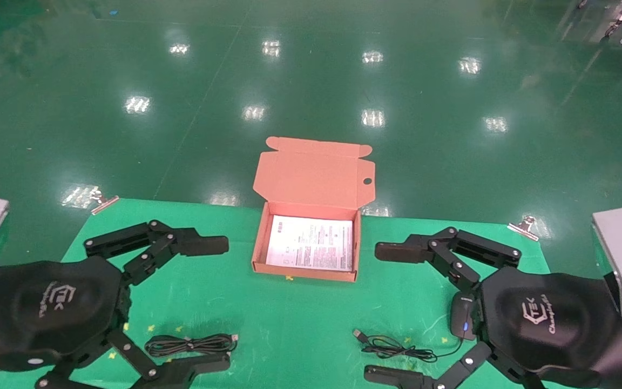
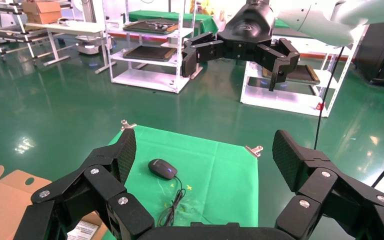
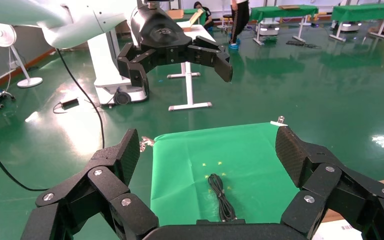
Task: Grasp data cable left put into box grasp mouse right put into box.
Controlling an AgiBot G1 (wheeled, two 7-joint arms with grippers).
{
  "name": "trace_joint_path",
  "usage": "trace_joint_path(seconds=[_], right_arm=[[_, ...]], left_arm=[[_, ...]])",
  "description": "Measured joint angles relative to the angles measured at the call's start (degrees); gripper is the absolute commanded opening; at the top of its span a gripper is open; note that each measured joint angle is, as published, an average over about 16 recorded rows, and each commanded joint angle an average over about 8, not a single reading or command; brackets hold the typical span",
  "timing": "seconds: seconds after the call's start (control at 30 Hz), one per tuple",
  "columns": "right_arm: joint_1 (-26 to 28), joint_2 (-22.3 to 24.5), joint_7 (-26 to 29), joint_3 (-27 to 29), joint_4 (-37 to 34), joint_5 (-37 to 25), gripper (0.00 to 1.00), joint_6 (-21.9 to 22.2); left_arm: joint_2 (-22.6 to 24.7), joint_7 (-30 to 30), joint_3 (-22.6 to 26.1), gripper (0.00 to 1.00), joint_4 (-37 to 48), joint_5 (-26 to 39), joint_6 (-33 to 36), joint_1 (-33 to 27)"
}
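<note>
On green cloth, data cable [image 1: 190, 343] under spread empty left tool [image 1: 203, 302], mouse [image 1: 462, 315] half-hidden below spread empty right tool [image 1: 392, 312], fully visible from left wrist.

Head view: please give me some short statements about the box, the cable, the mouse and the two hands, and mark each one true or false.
1. The box stands open with a white leaflet inside. True.
2. The data cable already lies in the box. False: it lies on the green cloth, near the left hand.
3. The mouse rests on the cloth beside the right hand. True.
4. The right hand is shut on the mouse. False: its fingers are spread open and hold nothing.
5. The left hand is open. True.
</note>
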Motion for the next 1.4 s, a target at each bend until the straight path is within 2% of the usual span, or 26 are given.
trace_joint_path(seconds=[0.63, 0.87, 1.1, 1.4], right_arm=[[0.0, 0.0, 0.0, 0.0, 0.0, 0.0, 1.00, 0.0], [0.7, 0.2, -1.0, -0.2, 0.4, -1.8, 1.00, 0.5], [3.6, 0.3, -4.1, -1.8, 1.9, -8.6, 1.00, 0.4], [10.8, -1.4, -11.4, -6.8, 3.9, -23.0, 1.00, -1.3]], left_arm=[[0.0, 0.0, 0.1, 1.00, 0.0, 0.3, 0.1, -0.2], [0.8, -0.6, 2.0, 1.00, 1.1, 3.6, 1.2, -3.4], [2.3, -2.3, 7.6, 1.00, 2.7, 11.2, 3.5, -10.8], [4.9, -3.9, 18.6, 1.00, 3.9, 22.0, 5.3, -21.4]])
